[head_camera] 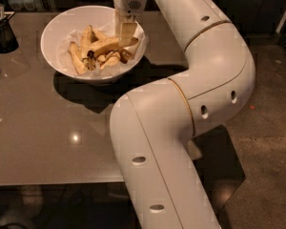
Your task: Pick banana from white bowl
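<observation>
White and glossy, the bowl (pixel 51 28) stands on the far part of a grey-brown table (pixel 47 128), lined with crinkled paper. Inside lie several bananas; the banana (pixel 104 46), longest and pale yellow, lies across the middle with its dark stem end toward the left. The gripper (pixel 126 39) points straight down inside the bowl at the right part of this banana; whether it grips the fruit cannot be told. A dark container (pixel 2 32) sits at the table's left edge.
</observation>
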Controlling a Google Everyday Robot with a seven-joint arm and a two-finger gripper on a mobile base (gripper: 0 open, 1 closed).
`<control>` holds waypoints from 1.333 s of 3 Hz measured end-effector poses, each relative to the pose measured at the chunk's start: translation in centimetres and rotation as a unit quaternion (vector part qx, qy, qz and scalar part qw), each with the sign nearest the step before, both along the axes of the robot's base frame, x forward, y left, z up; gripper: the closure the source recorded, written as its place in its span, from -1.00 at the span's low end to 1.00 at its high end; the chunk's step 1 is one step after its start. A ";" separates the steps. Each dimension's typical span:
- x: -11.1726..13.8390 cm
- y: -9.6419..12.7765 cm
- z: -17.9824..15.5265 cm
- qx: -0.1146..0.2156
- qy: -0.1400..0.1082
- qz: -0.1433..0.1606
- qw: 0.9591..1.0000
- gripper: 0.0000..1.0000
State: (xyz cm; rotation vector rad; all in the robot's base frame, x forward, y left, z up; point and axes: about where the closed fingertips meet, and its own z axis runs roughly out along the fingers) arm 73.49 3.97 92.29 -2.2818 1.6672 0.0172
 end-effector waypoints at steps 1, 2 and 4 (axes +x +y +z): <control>0.6 0.3 2.7 0.019 -0.039 -0.008 0.999 1.00; 0.2 0.2 6.4 0.042 -0.079 -0.006 0.996 1.00; -0.7 0.1 10.0 0.077 -0.116 0.013 0.990 1.00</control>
